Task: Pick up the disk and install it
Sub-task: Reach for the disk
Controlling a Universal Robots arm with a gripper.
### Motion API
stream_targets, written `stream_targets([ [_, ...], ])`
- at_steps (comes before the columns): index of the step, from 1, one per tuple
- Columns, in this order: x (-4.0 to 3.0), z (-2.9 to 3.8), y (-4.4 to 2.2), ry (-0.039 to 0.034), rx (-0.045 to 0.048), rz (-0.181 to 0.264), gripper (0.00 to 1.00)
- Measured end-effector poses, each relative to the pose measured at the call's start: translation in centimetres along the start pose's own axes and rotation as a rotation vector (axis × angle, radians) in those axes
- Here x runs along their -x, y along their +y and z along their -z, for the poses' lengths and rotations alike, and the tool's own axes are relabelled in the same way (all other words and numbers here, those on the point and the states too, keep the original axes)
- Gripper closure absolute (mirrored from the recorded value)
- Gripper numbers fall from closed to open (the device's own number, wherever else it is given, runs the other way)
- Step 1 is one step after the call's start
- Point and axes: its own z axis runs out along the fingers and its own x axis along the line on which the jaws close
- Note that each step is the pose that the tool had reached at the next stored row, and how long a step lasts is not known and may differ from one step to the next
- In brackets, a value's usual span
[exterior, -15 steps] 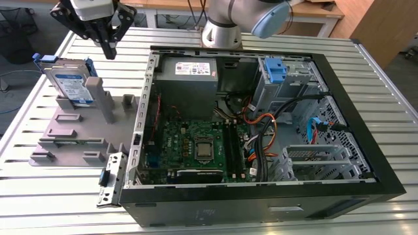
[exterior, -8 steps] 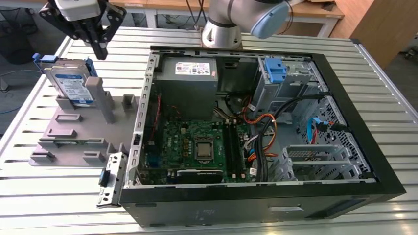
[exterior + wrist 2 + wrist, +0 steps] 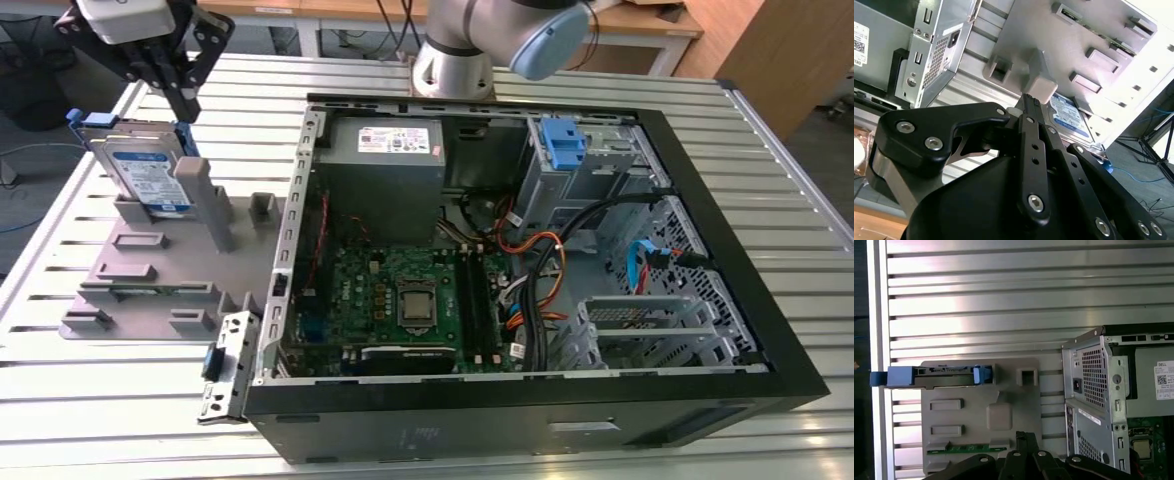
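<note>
Ribbed aluminium table [image 3: 120, 420], long parallel slats [image 3: 1004, 295]; bright glare bands across them in first wrist view. Wooden bench top [image 3: 641, 22] beyond table's far edge. Wooden cabinet side [image 3: 787, 55] off table's corner, exterior view's right. Grey floor [image 3: 830, 150] beside it. Blue cable [image 3: 24, 152] on floor past table's edge, exterior view's left. Even indoor light, soft shadows.

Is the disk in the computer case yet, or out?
Out. The disk stands on edge in the grey holder beside the computer case, with the hand near its top edge.
</note>
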Motion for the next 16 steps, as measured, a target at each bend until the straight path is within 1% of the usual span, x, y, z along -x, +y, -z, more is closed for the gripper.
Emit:
stream_targets([
  [3, -0.44, -0.03, -0.04, -0.0001, 0.0001, 0.0, 0.89],
  [12, -0.47, -0.02, -0.04, 0.0001, 0.0, 0.0, 0.89],
  [16, -0.67, -0.11, -0.05, 0.0001, 0.0, 0.0, 0.89],
])
